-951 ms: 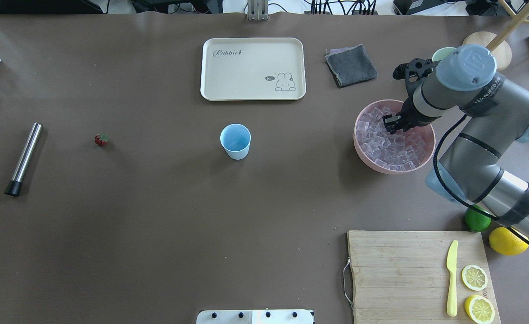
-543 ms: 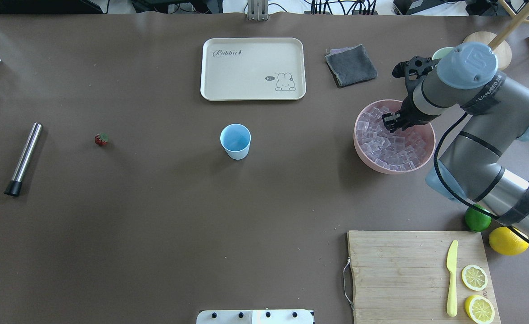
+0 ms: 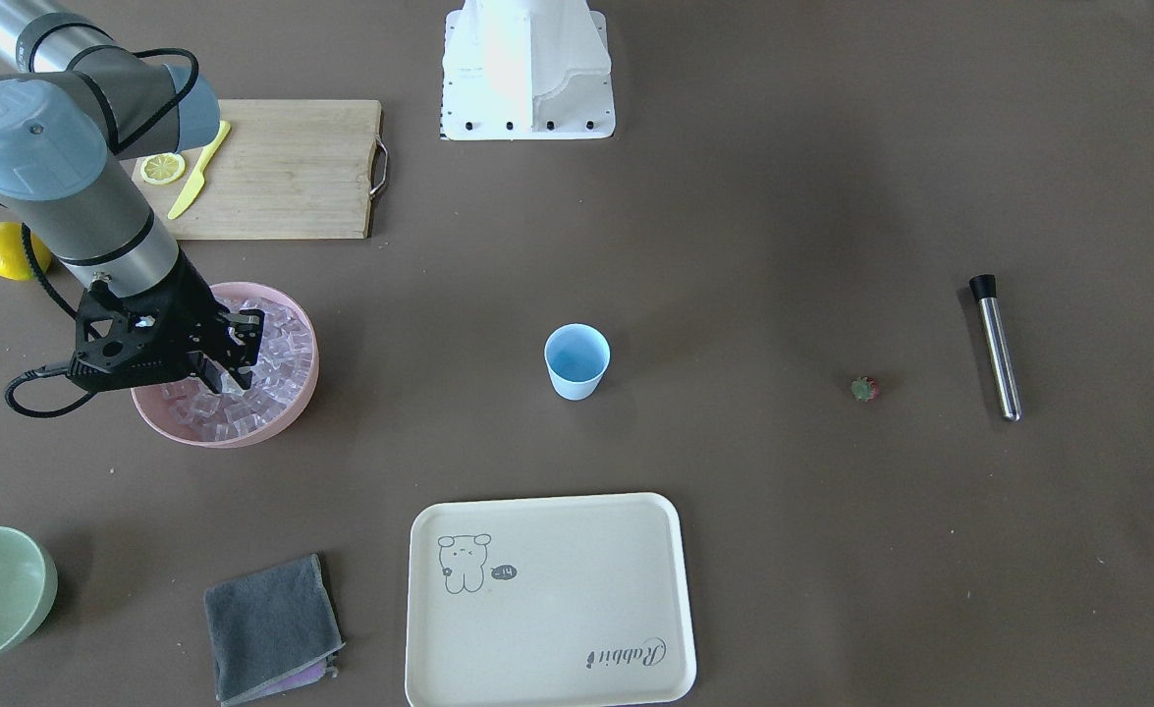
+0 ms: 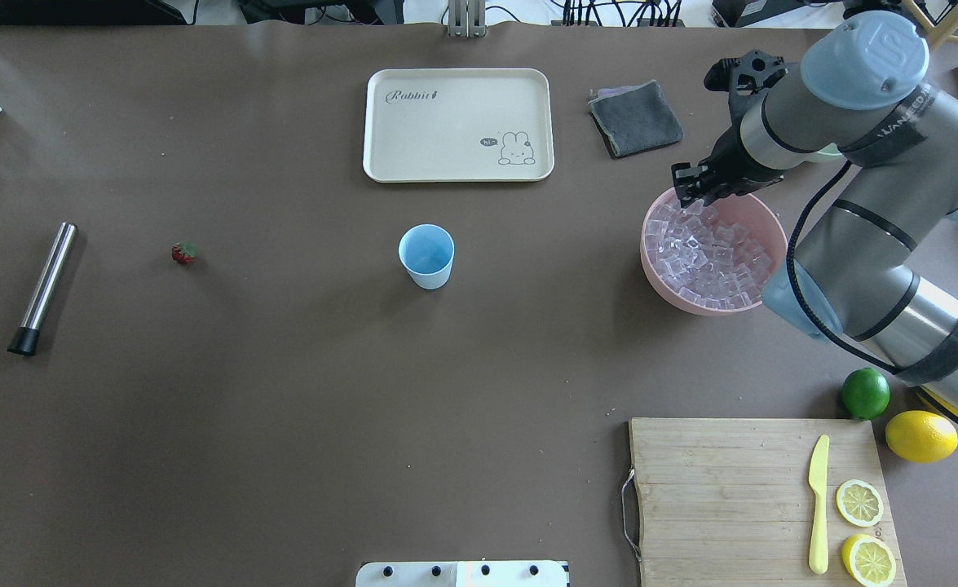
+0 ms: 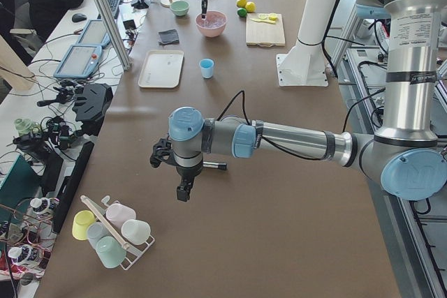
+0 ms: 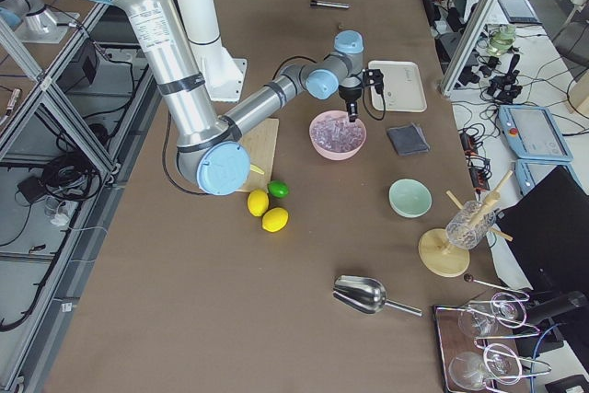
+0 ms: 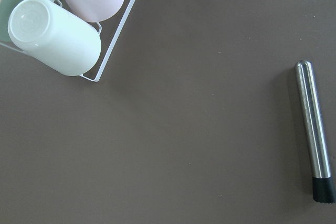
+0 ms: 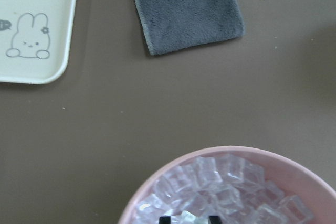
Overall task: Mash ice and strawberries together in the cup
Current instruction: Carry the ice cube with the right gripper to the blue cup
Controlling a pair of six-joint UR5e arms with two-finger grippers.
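The light-blue cup (image 4: 426,255) stands upright mid-table. The ice (image 4: 711,257) fills a pink bowl (image 4: 664,289) to its right. My right gripper (image 4: 685,186) hangs just above the bowl's far-left rim. In the right wrist view its fingertips (image 8: 165,218) are shut on a clear ice cube (image 8: 189,217). The small red strawberry (image 4: 183,253) lies alone far to the left. My left gripper (image 5: 181,195) shows only in the exterior left view, over the table's left part near a steel muddler (image 7: 313,129). Whether it is open or shut I cannot tell.
A cream tray (image 4: 458,124) and a grey cloth (image 4: 635,118) lie at the back. A cutting board (image 4: 723,489) with a knife and lemon slices, a lime (image 4: 865,393) and a lemon (image 4: 920,435) sit front right. A rack of cups (image 7: 58,35) stands under the left wrist.
My right gripper has risen out of the ice and shifted toward the bowl's far-left rim. The cup, strawberry and muddler have not moved.
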